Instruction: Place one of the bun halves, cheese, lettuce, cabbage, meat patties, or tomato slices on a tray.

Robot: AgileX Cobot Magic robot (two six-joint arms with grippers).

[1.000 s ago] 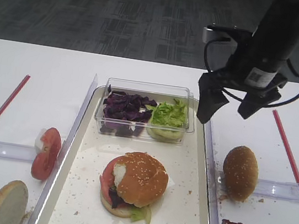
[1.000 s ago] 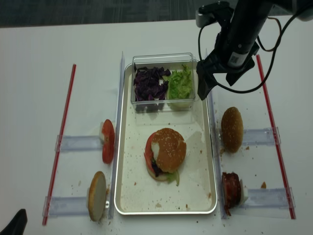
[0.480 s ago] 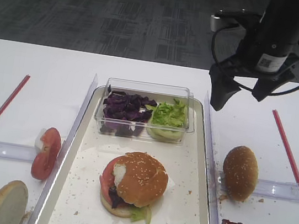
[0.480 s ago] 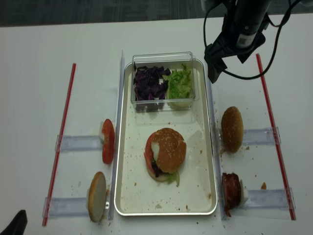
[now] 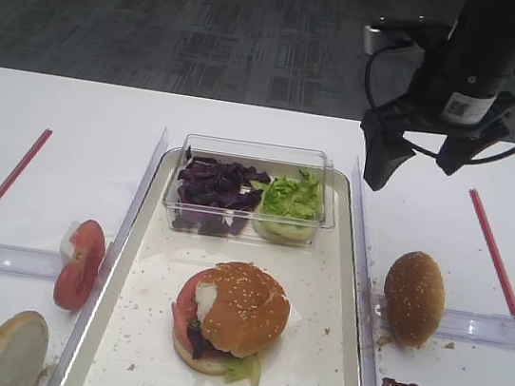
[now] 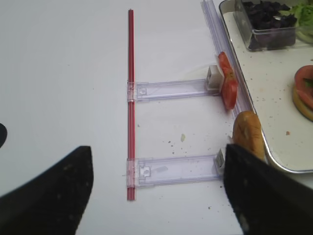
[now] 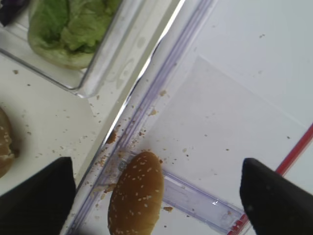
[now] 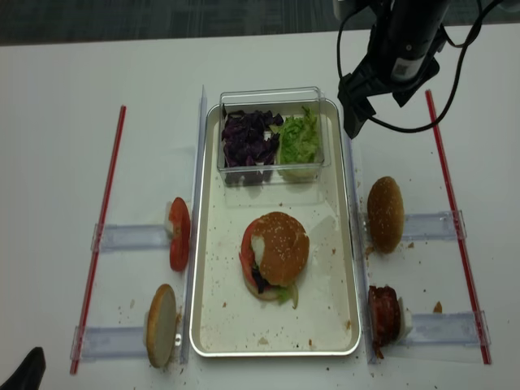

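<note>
While standing on edge at left of frame on the white surface (image 5: 76,119), tomato slices (image 5: 81,263); centre, patched sesame bun top (image 5: 246,308) capping stacked burger on tray (image 5: 340,291); upper right, right pincer (image 5: 422,163) wide open, holding nothing; left pincer (image 6: 156,191) likewise open, empty.

Bright even overhead light, soft short shadows, blurred dark foreground edges in wrist views.
</note>
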